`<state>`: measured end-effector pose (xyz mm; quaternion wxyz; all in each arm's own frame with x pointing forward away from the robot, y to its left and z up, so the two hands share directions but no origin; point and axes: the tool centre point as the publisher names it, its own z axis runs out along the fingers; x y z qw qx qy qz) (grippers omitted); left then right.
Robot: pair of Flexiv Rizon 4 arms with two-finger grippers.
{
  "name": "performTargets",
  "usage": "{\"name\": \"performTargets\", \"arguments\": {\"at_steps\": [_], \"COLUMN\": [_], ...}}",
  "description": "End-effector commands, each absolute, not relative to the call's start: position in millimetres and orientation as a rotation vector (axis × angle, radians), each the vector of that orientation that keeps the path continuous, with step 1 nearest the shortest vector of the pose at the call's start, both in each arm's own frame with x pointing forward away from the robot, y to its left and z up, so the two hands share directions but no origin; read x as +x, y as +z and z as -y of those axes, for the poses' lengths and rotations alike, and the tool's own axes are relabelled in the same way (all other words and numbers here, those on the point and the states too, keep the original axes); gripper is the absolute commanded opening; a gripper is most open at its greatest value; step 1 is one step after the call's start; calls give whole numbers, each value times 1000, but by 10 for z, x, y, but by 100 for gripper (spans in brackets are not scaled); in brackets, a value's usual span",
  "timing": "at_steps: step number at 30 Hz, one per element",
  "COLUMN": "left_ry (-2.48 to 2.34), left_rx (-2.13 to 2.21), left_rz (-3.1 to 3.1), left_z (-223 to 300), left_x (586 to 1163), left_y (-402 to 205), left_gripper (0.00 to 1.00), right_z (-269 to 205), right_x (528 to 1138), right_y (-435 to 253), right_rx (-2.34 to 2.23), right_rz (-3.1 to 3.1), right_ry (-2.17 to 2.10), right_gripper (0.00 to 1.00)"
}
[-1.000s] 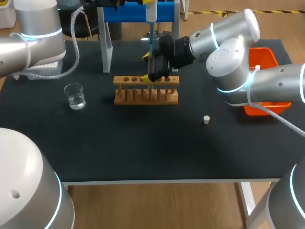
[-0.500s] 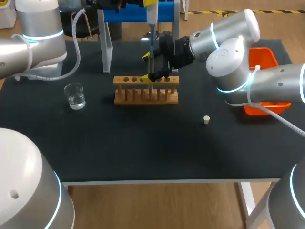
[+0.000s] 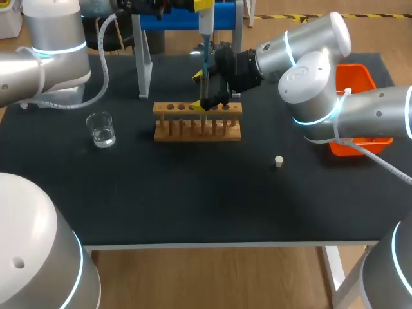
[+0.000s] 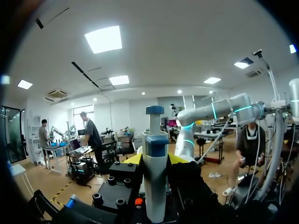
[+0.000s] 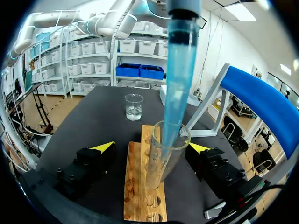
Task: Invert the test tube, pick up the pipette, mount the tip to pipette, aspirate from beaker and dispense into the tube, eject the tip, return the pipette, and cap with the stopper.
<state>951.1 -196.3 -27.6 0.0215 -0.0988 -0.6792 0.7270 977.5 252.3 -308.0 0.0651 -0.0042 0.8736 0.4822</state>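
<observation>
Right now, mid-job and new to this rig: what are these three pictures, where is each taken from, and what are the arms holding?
You have two robot arms at a black table. The head view looks down from above and behind them. Each round picture comes from a camera on one arm's wrist, looking along its fingers. The left gripper is shut on the pipette, whose blue tip dips into the mouth of the test tube. The test tube stands in the wooden rack, between the open fingers of the right gripper. Also on the table are a beaker of clear liquid and a small stopper.
</observation>
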Motion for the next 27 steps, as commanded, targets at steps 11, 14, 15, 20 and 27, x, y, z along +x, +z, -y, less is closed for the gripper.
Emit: {"name": "performTargets", "arguments": {"at_steps": [11,14,15,20,27], "left_ry": [2231,2226,2222,2220,2213], "left_rx": [-328,-335,-345,-365,-377], "left_rz": [2110,2114,2117,2128,2143], "left_z": [1979,1984,1987,1993,1999], "left_x": [9520,9516,9515,9504,9492], "left_y": [-337,-348,-353,-364,-384], "left_gripper": [0,0,0,0,0], "right_z": [-2523,-2523,-2523,-2511,-2477], "right_x": [9778,9778,9778,9773,9764], "right_y": [-3079,-3079,-3079,-3078,-3076], "right_rx": [-13,-13,-13,-12,-4], "right_rz": [-2638,-2638,-2638,-2636,-2633], "right_ry": [1453,1453,1453,1457,1463], "right_gripper": [100,100,100,100,100]}}
